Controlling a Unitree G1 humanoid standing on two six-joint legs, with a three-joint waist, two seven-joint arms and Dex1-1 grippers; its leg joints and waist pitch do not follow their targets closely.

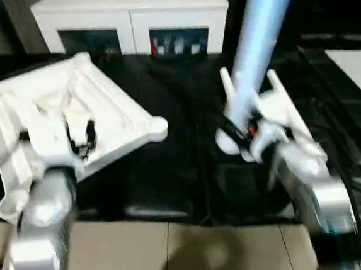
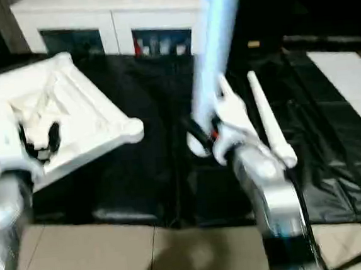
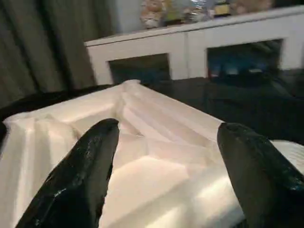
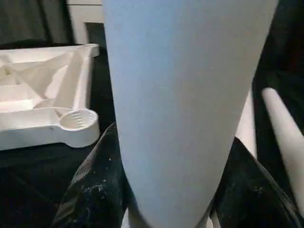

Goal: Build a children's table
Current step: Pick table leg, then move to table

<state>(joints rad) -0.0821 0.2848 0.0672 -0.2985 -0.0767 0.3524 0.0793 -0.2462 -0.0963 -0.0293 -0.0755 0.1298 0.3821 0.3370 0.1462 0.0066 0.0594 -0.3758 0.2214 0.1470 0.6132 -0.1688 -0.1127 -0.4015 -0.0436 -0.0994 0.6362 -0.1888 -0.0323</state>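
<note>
The white tabletop [image 1: 111, 97] lies upside down at the left on the black cloth, ribs up, with a round corner socket [image 4: 76, 121] pointing toward the middle. My left gripper [image 1: 81, 136] sits over its ribbed underside. It is open, and its black fingers [image 3: 90, 161] stand wide apart with white plastic between them. My right gripper [image 1: 240, 133] is shut on a long tapered leg [image 1: 256, 27]. The leg rises steeply up and away from the gripper, right of the tabletop. In the right wrist view this leg [image 4: 185, 95] stands between the two black fingers [image 4: 95, 190].
Another loose leg [image 2: 269, 127] lies on the black cloth [image 1: 183, 160] just right of my right hand. A white glass-door cabinet [image 1: 132, 13] stands behind. The beige floor [image 1: 178, 249] begins at the cloth's near edge. A pale sheet [image 1: 358, 69] lies far right.
</note>
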